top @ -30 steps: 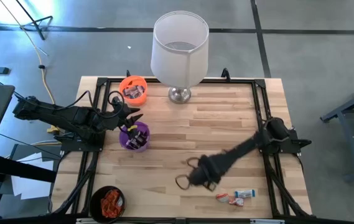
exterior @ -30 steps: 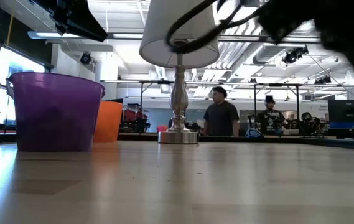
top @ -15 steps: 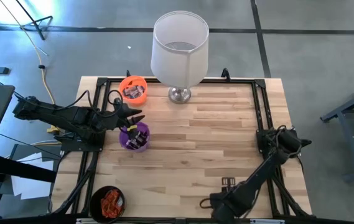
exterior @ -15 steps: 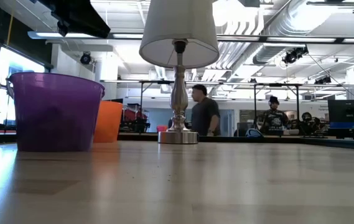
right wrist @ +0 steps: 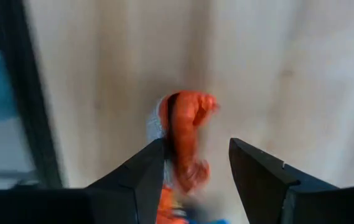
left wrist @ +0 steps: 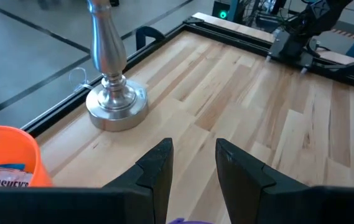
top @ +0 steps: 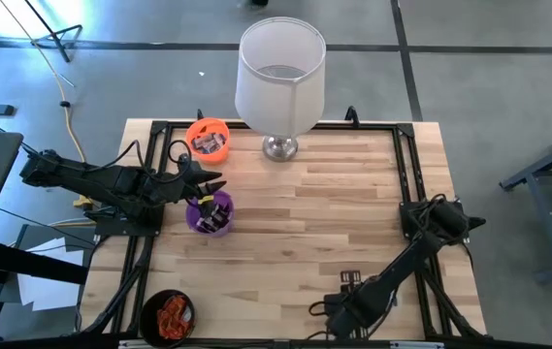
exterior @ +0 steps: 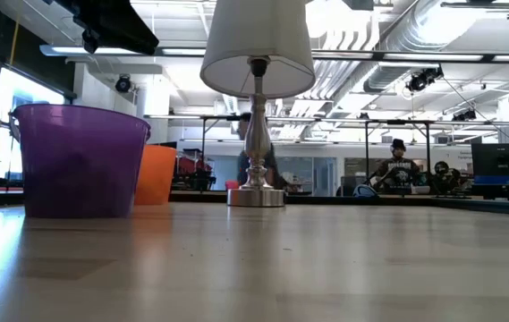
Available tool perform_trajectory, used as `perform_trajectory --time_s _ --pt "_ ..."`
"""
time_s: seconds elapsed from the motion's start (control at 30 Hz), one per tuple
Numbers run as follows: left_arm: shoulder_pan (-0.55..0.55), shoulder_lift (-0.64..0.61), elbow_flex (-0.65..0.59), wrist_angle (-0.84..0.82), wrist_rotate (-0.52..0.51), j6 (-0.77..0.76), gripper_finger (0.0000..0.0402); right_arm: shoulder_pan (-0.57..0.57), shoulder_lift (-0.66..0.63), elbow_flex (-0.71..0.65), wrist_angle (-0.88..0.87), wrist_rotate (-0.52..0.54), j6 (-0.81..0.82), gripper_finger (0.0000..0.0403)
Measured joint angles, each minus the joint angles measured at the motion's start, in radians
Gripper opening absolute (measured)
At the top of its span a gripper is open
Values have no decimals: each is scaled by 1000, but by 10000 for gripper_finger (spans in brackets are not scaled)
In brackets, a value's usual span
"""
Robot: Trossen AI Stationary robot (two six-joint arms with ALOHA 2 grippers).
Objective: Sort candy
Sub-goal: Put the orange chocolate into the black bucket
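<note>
Across the wooden table (top: 334,208), the largest thing is the white-shaded lamp (top: 280,78), standing at the far edge on its metal base. On the left side, the left gripper (top: 208,186) hovers over the purple cup (top: 209,213), its fingers parted and grasping nothing. Just beyond sits the orange cup (top: 209,139), with silver-blue wrapped candy inside. At the near left corner a black cup (top: 167,316) holds orange-red candy. Near the right front edge, the right gripper (right wrist: 195,168) is lowered over the table, fingers spread, with an orange-red wrapped candy (right wrist: 184,140) lying between them; whether they are pressing it cannot be told.
</note>
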Motion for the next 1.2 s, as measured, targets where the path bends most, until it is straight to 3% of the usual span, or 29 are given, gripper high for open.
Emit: perform_trajectory --time_s 0.2,0.37,0.7,0.9,1.2 --pt "0 0 0 0 0 1 110 -3 -7 -105 184 -26 8 176" --pt "0 0 0 -1 0 1 110 -17 -6 -126 187 -34 23 167" --pt "0 0 0 -1 0 1 110 -87 -3 -129 174 -97 37 16" --pt "0 0 0 -1 12 1 110 -137 -1 -130 173 -106 19 32" --pt "0 0 0 -6 138 2 110 -218 1 -93 159 -36 -80 7"
